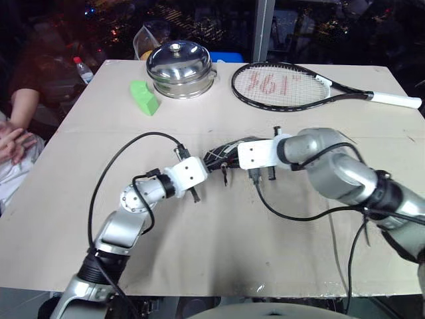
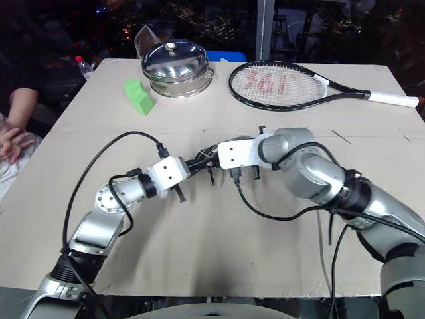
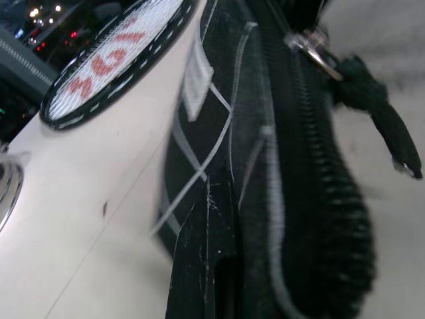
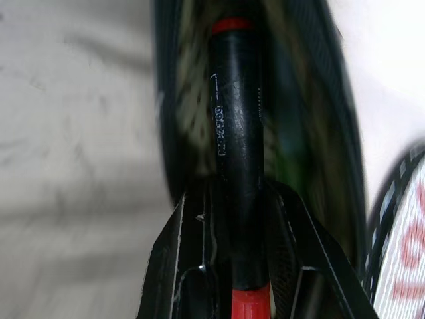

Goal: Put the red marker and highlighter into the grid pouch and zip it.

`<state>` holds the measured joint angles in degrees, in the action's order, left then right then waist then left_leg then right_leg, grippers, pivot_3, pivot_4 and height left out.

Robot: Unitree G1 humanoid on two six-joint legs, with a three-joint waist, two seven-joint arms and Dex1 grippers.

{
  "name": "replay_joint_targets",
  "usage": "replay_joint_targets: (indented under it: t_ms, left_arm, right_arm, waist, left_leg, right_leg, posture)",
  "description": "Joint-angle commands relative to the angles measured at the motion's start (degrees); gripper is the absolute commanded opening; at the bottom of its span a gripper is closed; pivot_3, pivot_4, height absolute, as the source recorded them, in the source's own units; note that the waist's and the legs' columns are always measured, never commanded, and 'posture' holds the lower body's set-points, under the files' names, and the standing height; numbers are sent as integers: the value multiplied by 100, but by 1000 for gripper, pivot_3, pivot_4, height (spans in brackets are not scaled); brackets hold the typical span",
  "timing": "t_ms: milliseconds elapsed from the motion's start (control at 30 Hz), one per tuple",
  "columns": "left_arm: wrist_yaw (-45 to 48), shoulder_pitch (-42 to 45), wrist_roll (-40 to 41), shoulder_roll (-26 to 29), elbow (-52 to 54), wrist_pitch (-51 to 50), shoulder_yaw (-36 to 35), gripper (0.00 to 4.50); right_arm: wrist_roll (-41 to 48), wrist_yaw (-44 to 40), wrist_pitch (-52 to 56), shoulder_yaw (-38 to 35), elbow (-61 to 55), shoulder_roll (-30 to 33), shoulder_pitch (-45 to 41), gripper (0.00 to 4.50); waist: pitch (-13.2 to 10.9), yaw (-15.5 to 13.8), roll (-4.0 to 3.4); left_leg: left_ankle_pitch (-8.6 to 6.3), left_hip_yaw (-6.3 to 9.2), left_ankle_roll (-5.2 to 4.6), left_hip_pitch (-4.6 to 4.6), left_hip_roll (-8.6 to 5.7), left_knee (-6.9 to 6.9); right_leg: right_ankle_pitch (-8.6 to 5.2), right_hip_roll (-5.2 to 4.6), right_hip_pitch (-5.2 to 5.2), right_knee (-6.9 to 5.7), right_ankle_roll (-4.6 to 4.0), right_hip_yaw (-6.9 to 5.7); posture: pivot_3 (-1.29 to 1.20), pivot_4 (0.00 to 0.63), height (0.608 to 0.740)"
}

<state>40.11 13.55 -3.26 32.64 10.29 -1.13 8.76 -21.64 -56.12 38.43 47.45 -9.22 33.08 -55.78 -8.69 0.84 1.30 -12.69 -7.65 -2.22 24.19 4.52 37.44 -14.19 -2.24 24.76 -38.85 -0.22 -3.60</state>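
Mid-table (image 1: 219, 252), 2 robot arms meet over the grid pouch (image 1: 222, 155), a black fabric case crossed with white lines that is lifted between them. The left gripper (image 1: 207, 166) has its jaws clamped together on the pouch's near end; in the left wrist view the fabric runs away from the fingers, showing a small white label (image 3: 196, 80) whose print is too blurred to read, the closed run of zipper teeth and the black zipper pull (image 3: 372, 113) hanging off a metal ring.

The right gripper (image 4: 242, 219) comes at the pouch from the opposite side, jaws clamped on the red marker (image 4: 238, 146). The right wrist view shows its black barrel gripped between the 2 fingers, the red cap down between them and the small red end pointing into the pouch's opening. A line of white lettering runs along the barrel but cannot be made out.

At the far side of the table lies a black-framed tennis racket (image 1: 285, 85) with a white grip and red characters painted on its strings, not clearly legible. Beside it stands a steel pot (image 1: 180, 70) with a domed lid, and just to its left a chunky bright green block (image 1: 144, 97). A person's hand (image 1: 13, 143) rests at the table's left edge.
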Motion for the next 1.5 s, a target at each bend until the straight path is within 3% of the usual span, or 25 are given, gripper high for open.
replay_joint_targets:
  t_ms: [33, 67, 100, 167, 267, 433, 600, 800, 967, 1200, 1300, 1433, 1500]
  left_arm:
    - [-89, 113, -62, -97, 391, -57, 66, 0]
    - [-97, 105, -57, -117, 411, -95, 62, 0]
    - [-114, 91, -19, -154, 445, -182, 35, 0]
    - [-136, 47, 118, -235, 536, -415, -54, 0]
    - [-141, 5, 451, -346, 688, -903, -302, 0]
    - [-121, 35, 741, -336, 667, -1177, -518, 0]
    - [-87, 86, 1000, -412, 676, -1361, -558, 0]
    - [-28, 81, 1167, -368, 742, -1467, -579, 0]
    - [72, 28, 1219, -268, 824, -1505, -545, 0]
    - [180, 42, 1135, -96, 811, -1396, -431, 0]
    - [158, -24, 1092, -82, 820, -1324, -400, 0]
    - [145, -77, 1013, -42, 808, -1186, -365, 0]
    - [151, -100, 950, -11, 787, -1088, -341, 0]
  right_arm:
    - [-221, 58, -662, -84, 505, -229, -226, 206]
    - [-214, 58, -756, -167, 621, -321, -236, 1241]
    - [-208, -17, -931, -205, 719, -331, -249, 1532]
    - [-180, -97, -1142, -355, 767, -288, -224, 2542]
    - [459, -474, -540, -1170, 260, -152, 32, 3805]
    - [2546, -1100, 1983, -3521, -1257, -124, 916, 3805]
    - [3975, -858, 4200, -4841, -2542, -704, 1520, 3805]
    - [4368, 283, 4857, -4617, -2977, -1472, 2022, 3805]
    - [4140, 1431, 4314, -4247, -2336, -2305, 2255, 3805]
    - [4361, 2241, 3989, -4587, -1653, -3158, 1941, 3805]
    - [4528, 2462, 4041, -4830, -1541, -3453, 1852, 2953]
    - [4734, 2660, 4128, -4999, -1487, -3594, 1794, 641]
    - [4816, 2751, 4196, -5053, -1501, -3636, 1792, 46]
  waist:
    - [0, -4, 0]
    - [0, -4, 0]
    - [0, -4, 0]
    - [0, -10, 0]
    - [0, -19, 0]
    - [0, -36, 1]
    - [1, 13, 1]
    - [1, 4, 2]
    - [1, 4, 2]
    - [2, 1, 2]
    - [2, 3, 2]
    - [1, 4, 2]
    - [1, 10, 2]
  left_leg:
    - [0, 0, 0, 1, 0, 0]
    - [1, 0, 2, 2, 1, 0]
    - [2, 0, 4, 2, 2, 0]
    - [3, 1, 5, 2, 3, 0]
    - [3, 5, 5, 7, 6, 1]
    - [3, 31, 4, 20, 7, 7]
    - [-1, 45, 0, 20, 7, 6]
    - [3, 59, 5, 19, 7, 6]
    - [4, 57, 6, 24, 1, 6]
    - [5, 62, 8, 27, -1, 6]
    - [5, 65, 8, 30, 0, 6]
    - [5, 68, 8, 32, 0, 6]
    - [5, 69, 8, 32, 0, 6]
  right_leg:
    - [0, 0, 1, 0, 0, 0]
    - [0, 0, 0, 0, 0, -1]
    - [1, 0, 0, 0, 0, -1]
    - [1, 0, 0, 0, 0, -2]
    - [1, -1, 0, 1, 1, -4]
    - [2, -2, -3, 0, 0, -9]
    - [2, -19, -5, -1, -1, -4]
    - [1, 2, -7, -3, -3, -8]
    - [1, 5, -5, -2, -2, -5]
    - [1, 7, -5, -1, -1, -11]
    - [1, 7, -5, 0, -1, -13]
    - [1, 6, -5, 1, -1, -15]
    - [1, 6, -5, 1, -1, -16]
  posture:
    - [0, 150, 740]
    - [0, 150, 740]
    - [0, 150, 740]
    - [0, 150, 740]
    - [0, 150, 740]
    - [0, 150, 740]
    - [0, 150, 740]
    - [0, 150, 740]
    - [0, 150, 740]
    - [0, 150, 740]
    - [0, 150, 740]
    - [0, 150, 740]
    - [0, 150, 740]
